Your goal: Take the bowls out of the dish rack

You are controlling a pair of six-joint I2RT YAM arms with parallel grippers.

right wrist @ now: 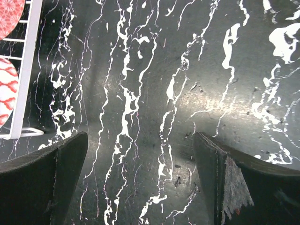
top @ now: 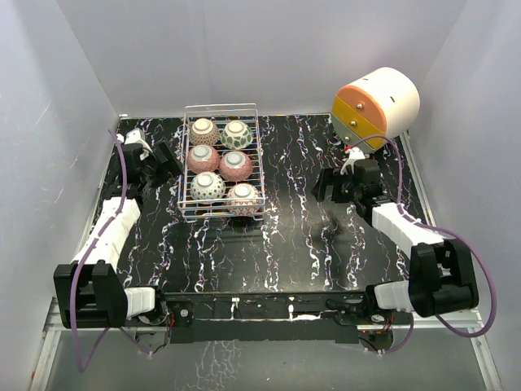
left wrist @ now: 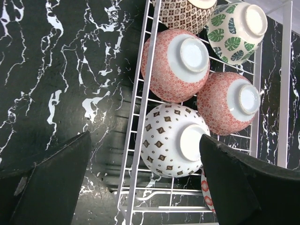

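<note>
Left gripper [left wrist: 145, 137], right gripper [right wrist: 140, 136] both splayed, empty — six bowls [top: 204, 157] in dish rack [top: 221, 106]; left wrist view mostly hides one.

Bowls [left wrist: 164, 75] glossy glazed ceramic; dish rack [left wrist: 139, 110] thin metal wire; table [left wrist: 56, 70] black marble-look, slight sheen.

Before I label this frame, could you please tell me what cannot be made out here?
- Bowl interiors: all views; the bowls sit foot ring up in the dish rack.
- Near-right bowl: left wrist view, mostly hidden behind a finger of the left end effector.
- Far-left bowl: left wrist view, cut off by the top edge.
- Drawer unit contents: top view, hidden behind its fronts.
</note>
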